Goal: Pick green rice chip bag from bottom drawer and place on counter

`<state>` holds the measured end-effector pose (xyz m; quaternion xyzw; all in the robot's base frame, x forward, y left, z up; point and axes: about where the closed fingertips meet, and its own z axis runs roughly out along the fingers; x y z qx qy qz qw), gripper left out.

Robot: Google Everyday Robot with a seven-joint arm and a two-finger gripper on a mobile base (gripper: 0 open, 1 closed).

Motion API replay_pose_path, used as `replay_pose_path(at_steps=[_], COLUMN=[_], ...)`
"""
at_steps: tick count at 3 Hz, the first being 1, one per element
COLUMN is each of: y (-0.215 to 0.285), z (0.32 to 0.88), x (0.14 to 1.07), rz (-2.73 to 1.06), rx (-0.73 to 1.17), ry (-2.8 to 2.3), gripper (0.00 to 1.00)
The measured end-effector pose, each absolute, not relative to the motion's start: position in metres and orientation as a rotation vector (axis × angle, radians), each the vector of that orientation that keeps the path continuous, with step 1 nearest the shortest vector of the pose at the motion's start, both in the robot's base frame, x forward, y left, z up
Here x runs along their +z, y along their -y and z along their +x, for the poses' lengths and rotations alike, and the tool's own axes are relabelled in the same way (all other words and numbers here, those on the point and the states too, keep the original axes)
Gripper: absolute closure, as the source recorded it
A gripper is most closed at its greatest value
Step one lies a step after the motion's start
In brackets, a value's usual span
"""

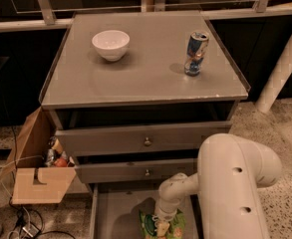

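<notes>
Camera view. The bottom drawer is pulled out. The green chip bag is being lifted at its right, near the front, partly cut off by the lower edge of the view. The gripper holds the bag from above. Its jaws are closed.

Risks: the crinkly bag may slip or tear if caught only by a fold. On the lift, bag or wrist may catch the middle drawer, which juts out just above and behind.

Around: the top drawer is also slightly open. On the tabletop stand a white bowl at the left and a drink can at the right, with bare space between. The bulky arm blocks sight of the drawer's right side. An open cardboard box sits on the floor to the left.
</notes>
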<state>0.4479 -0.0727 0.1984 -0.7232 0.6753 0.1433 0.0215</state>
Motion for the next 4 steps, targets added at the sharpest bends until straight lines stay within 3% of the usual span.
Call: replay_pose_path(at_steps=[2, 4], y=[0.088, 0.092], z=[0.434, 0.435], x=[0.301, 0.316], rz=[-2.266, -2.261], rx=[0.352, 0.328], ry=[-2.053, -2.048], gripper=[1.0, 1.0])
